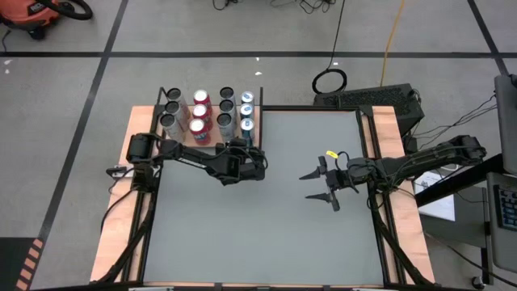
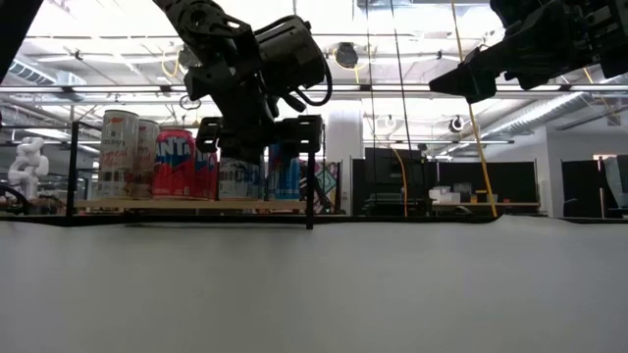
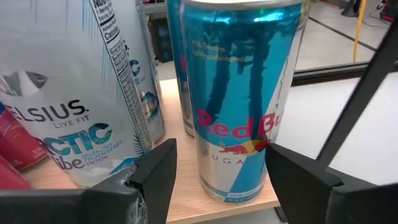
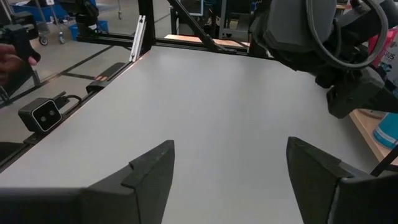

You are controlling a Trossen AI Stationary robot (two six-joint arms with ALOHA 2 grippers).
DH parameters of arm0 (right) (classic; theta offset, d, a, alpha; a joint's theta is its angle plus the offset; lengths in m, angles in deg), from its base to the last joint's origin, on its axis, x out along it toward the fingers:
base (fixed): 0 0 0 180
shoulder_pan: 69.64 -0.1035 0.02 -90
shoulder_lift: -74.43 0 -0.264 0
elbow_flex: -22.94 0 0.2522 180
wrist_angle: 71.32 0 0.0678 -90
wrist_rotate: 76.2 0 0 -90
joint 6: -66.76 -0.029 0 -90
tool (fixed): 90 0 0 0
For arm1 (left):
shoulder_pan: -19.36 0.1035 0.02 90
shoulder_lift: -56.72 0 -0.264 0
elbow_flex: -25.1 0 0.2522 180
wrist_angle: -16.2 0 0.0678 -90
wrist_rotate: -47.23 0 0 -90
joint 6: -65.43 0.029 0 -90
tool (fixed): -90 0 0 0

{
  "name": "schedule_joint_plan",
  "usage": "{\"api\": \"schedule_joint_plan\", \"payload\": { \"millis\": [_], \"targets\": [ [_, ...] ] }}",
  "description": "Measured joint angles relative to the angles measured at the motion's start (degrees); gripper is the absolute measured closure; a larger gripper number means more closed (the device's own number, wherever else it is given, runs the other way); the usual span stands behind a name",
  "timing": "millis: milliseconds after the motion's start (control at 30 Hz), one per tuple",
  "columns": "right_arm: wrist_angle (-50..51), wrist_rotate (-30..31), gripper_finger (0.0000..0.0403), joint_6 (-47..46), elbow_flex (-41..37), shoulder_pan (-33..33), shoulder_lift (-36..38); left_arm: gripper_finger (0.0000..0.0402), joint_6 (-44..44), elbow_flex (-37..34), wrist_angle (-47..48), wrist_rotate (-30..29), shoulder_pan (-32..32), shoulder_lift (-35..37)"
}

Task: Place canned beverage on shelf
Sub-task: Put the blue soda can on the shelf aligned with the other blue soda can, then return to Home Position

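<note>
The shelf [image 1: 212, 142], a light wood board with black posts, stands at the table's far left and carries several cans [image 1: 199, 113]. My left gripper [image 3: 221, 155] is at the shelf's near right corner, part open at a blue-and-silver Red Bull can [image 3: 239, 81]. The can stands upright beside a white Celsius can [image 3: 74, 93], its base at the board's near edge [image 3: 180, 208]. The base rests on the board. My right gripper [image 1: 321, 185] hovers open over the table's right half with nothing between its fingers. My left gripper has the Red Bull can's lower half [image 3: 264, 152] between its two fingers, one on each side of the round wall. The fingers come nearly level from the table's near side, slanting slightly down. The can stays upright, not yet held.
A black corner post [image 3: 364, 93] rises close to the Red Bull can on its right. Another blue can [image 3: 176, 56] stands right behind it. Red and silver cans [image 2: 175, 162] fill the shelf's left part. The grey tabletop [image 1: 266, 226] in front lies bare.
</note>
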State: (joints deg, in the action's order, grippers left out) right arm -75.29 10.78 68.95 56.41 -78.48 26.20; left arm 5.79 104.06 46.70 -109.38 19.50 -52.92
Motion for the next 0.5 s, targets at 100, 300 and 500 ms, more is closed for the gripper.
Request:
{"api": "schedule_joint_plan", "payload": {
  "millis": [100, 300, 500],
  "targets": [
    [0.0, 0.0, 0.0161, -0.02, 0.0, 0.0, 0.0, 0.016, 0.0, -0.01, 0.0, 0.13, 0.47, 0.0],
    [0.0, 0.0, 0.0161, -0.2, 0.0, 0.0, 0.0, 0.016, 0.02, -0.01, 0.0, 0.15, 0.52, 0.02],
    [0.07, 0.0, 0.0161, -0.22, 0.0, 0.0, 0.0, 0.016, 0.31, -0.01, 0.07, 0.56, -0.62, 0.2]
  ]
}}
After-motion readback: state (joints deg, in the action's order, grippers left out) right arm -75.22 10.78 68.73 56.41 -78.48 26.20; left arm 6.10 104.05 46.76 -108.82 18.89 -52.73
